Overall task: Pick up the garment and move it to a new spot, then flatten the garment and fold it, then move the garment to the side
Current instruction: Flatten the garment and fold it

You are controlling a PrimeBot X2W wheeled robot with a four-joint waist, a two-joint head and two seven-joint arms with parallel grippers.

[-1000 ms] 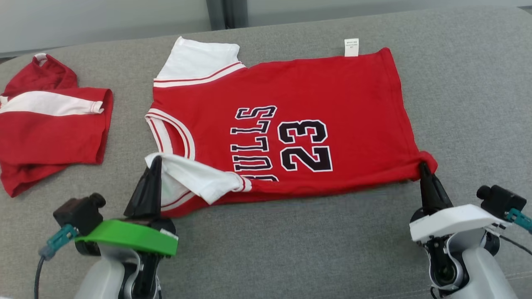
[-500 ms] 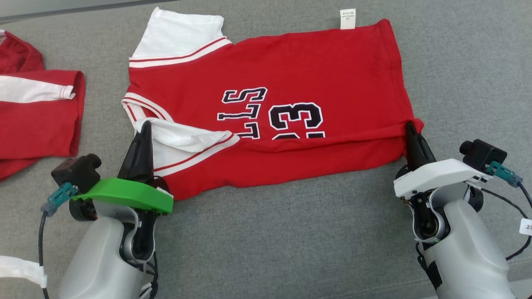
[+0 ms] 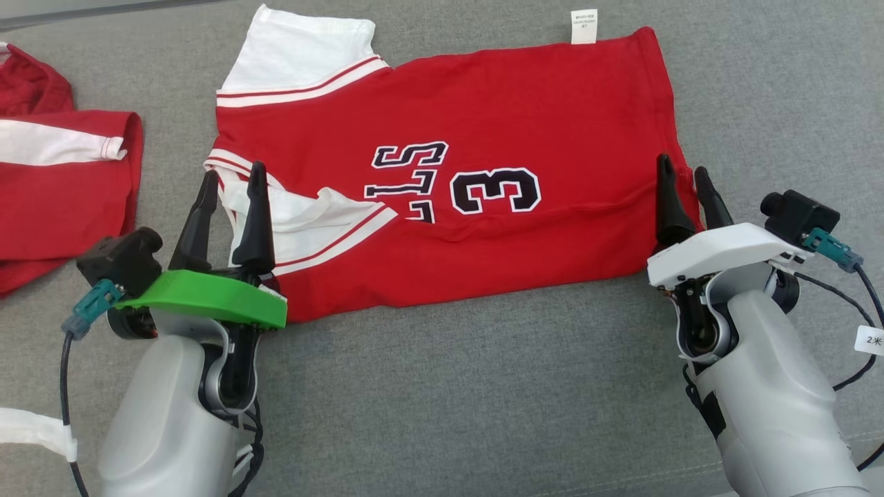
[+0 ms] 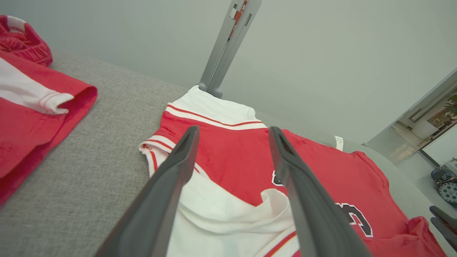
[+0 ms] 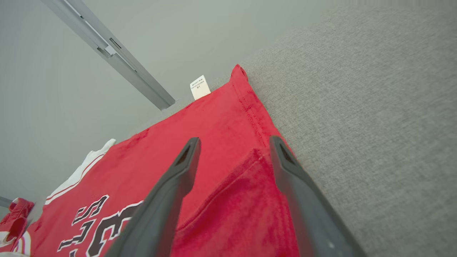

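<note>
While the grey cushioned surface (image 3: pixel 483 414) carries everything in sight, the largest thing on it is the red jersey (image 3: pixel 483 103). It lies lengthwise across the middle, collar end toward the robot's left and hem toward its right. A second red garment (image 3: pixel 62 200) sits apart from it at the far left. The jersey's near long edge is doubled over as a folded flap (image 3: pixel 483 266) that covers part of the lettering and number, and this flap ripples along its length instead of lying flat. The likeliest trouble, as I judge it, is the fold coming undone. If either arm draws back with a finger caught in loose cloth, the flap could be dragged open or pulled askew. The white sleeve (image 3: pixel 311 221), bunched on top at the collar end, looks the easiest part to snag. A second fold laid over that ripple would probably set a crease. The left gripper (image 3: pixel 233 170) has its fingers spread wide and pinches nothing, and the sleeve lies in the gap between them. The right gripper (image 3: pixel 682 166) is spread just as wide at the hem end, with the doubled corner lying between its fingers. Whether any finger actually rests on the cloth I cannot tell. A small care label (image 3: pixel 583 26) pokes out at the far edge.
</note>
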